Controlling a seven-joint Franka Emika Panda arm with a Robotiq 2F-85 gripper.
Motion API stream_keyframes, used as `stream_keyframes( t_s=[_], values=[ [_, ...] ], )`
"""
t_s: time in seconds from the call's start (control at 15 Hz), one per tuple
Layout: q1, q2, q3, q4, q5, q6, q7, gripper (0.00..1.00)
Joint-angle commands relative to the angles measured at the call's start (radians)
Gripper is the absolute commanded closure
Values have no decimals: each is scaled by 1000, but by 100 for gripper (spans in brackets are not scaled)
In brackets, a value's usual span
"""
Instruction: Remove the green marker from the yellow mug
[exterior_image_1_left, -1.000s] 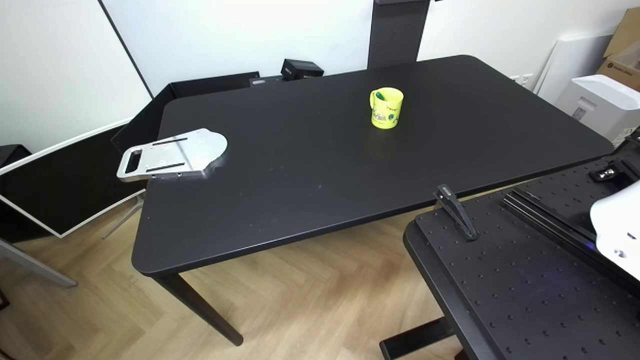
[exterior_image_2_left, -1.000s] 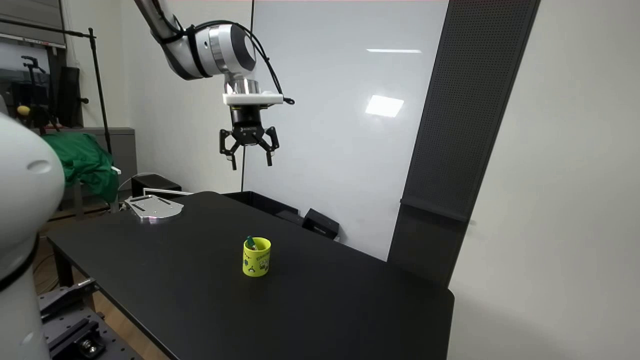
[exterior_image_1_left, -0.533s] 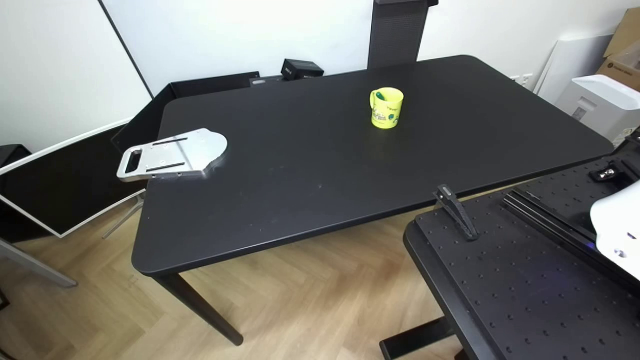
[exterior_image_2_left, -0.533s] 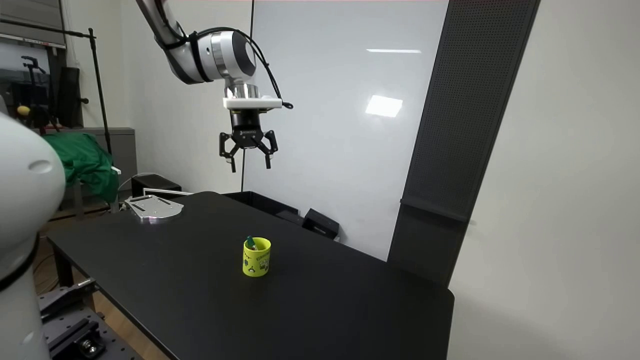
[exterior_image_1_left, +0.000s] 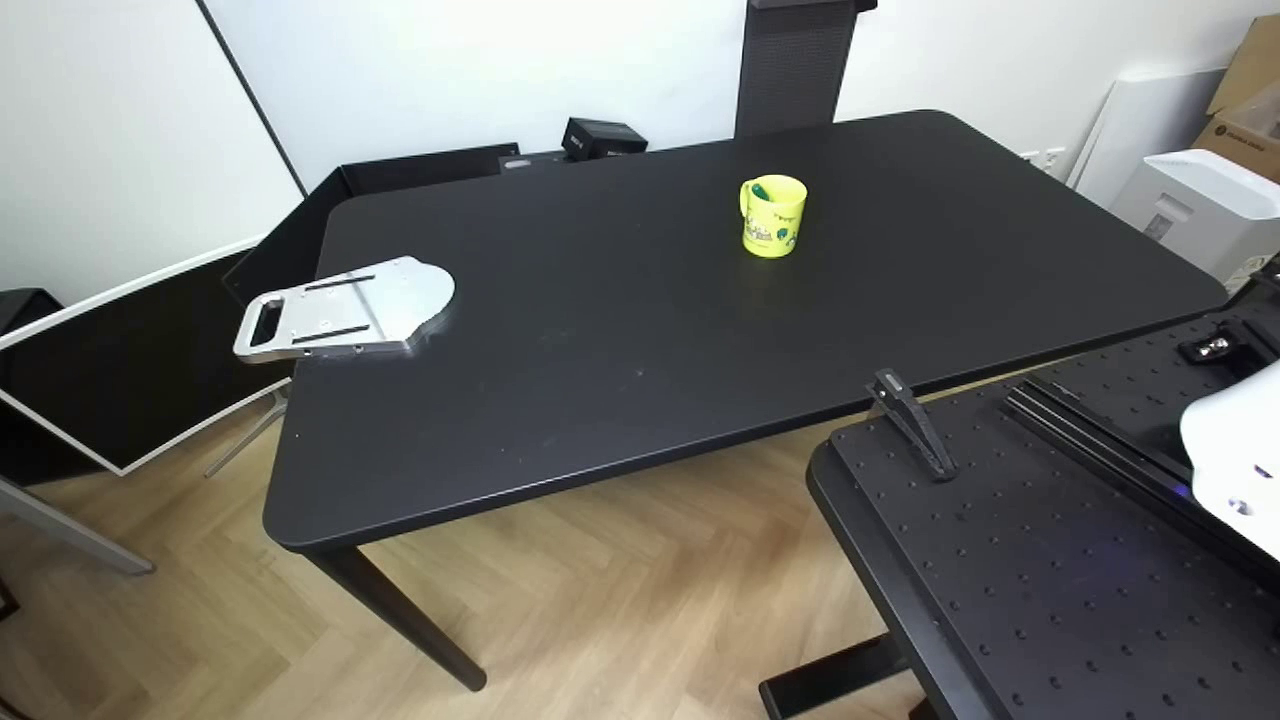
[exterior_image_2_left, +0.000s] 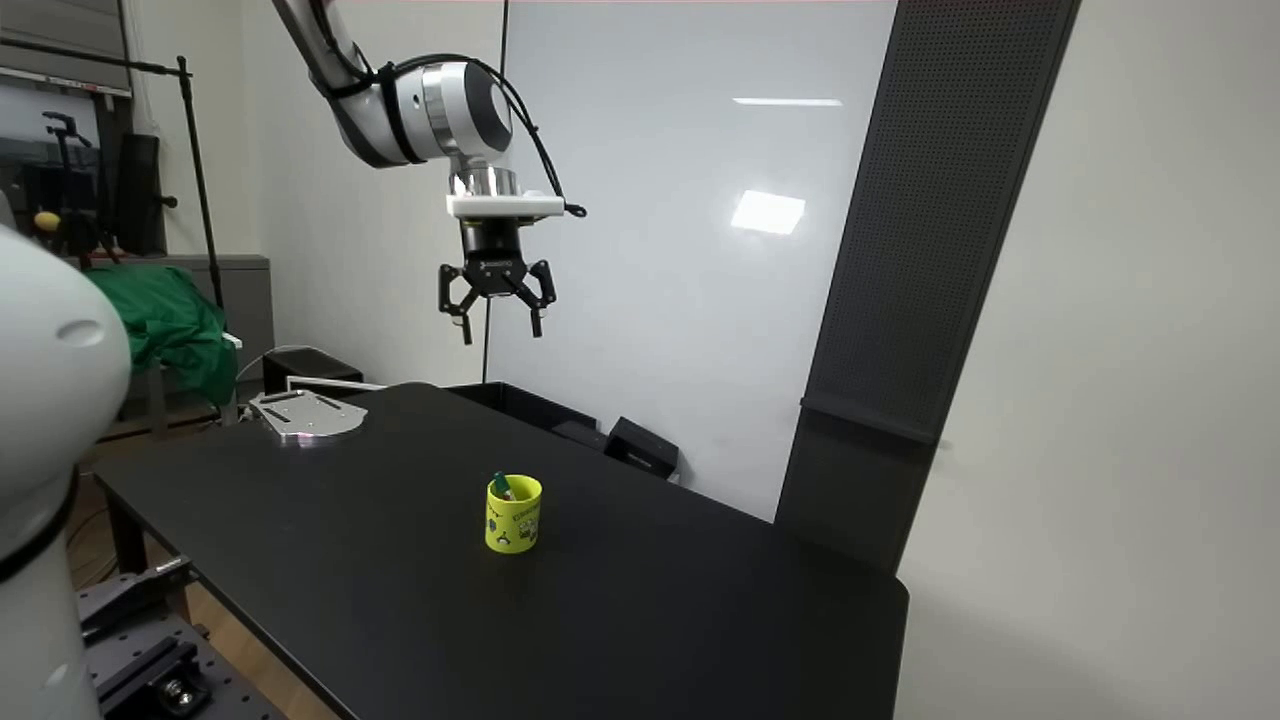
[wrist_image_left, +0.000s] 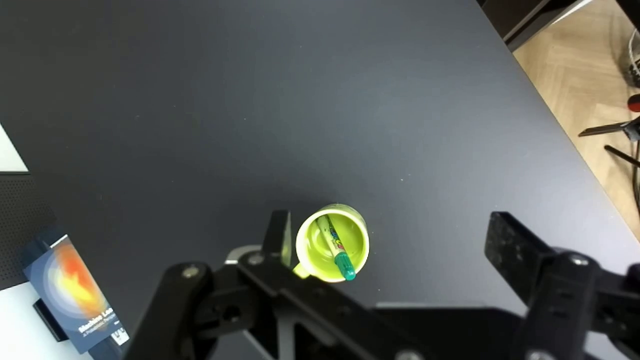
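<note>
The yellow mug (exterior_image_1_left: 772, 228) stands upright on the black table; it also shows in an exterior view (exterior_image_2_left: 512, 527) and in the wrist view (wrist_image_left: 356, 230). The green marker (wrist_image_left: 335, 242) leans inside it, its teal cap resting at the rim near the handle and its pale body down in the mug. Only the marker's upper end shows in both exterior views (exterior_image_1_left: 761, 192) (exterior_image_2_left: 502, 485). My gripper (exterior_image_2_left: 502, 334) is open and empty, pointing down high above the table. In the wrist view, the mug is between the open fingers (wrist_image_left: 387, 235), closer to the left finger.
The black table (exterior_image_1_left: 600, 320) has a silver-white flat plate with a handle slot (exterior_image_1_left: 350, 305) at its far end. A black box (exterior_image_1_left: 604, 140) is behind the table's back edge. A perforated black bench (exterior_image_1_left: 1040, 560) with a clamp (exterior_image_1_left: 912, 425) stands beside the table.
My gripper has moved slightly down since one second ago and has stayed in place over the last half second. The mug and marker have not moved.
</note>
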Motion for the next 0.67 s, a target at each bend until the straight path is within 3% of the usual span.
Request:
stream_keyframes(
  t_s=[0.0, 0.6],
  values=[
    [1, 19, 5, 22, -16, -8, 2, 0],
    [18, 170, 8, 154, -98, -24, 10, 0]
  ],
)
